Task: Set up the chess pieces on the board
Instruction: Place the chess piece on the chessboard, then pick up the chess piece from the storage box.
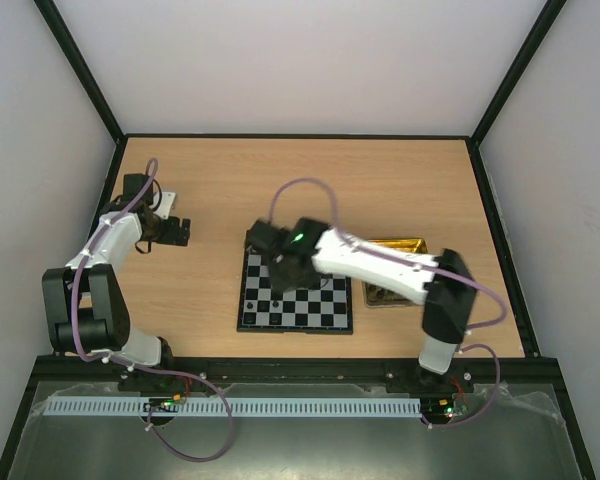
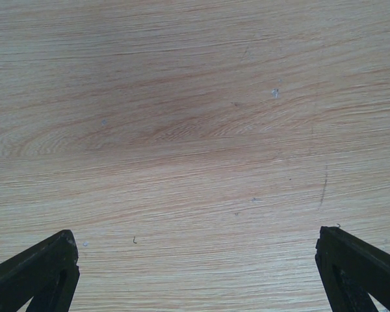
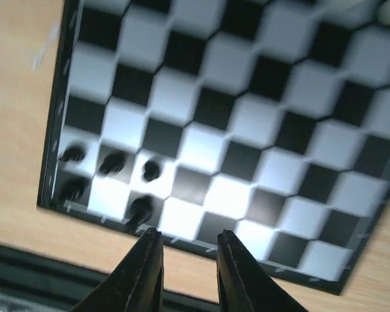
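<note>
Chess pieces (image 3: 110,162), five black figurines, are occupying the lower-left corner of the black-and-silver checked board (image 3: 260,130); all are apparently already placed. Right fingers (image 3: 143,273) are hovering slightly parted, empty; left fingers (image 2: 39,273) are gaping.

Pale walls (image 1: 300,60), wooden table (image 1: 380,180), black frame posts (image 1: 84,70)

No text, label, brand, number or sign is legible in any view. In the right wrist view, faint pale ticks (image 3: 68,207) run along the dark rim of the board (image 3: 52,130), by the corner where the black pieces stand. They are too blurred to tell whether they are characters.
</note>
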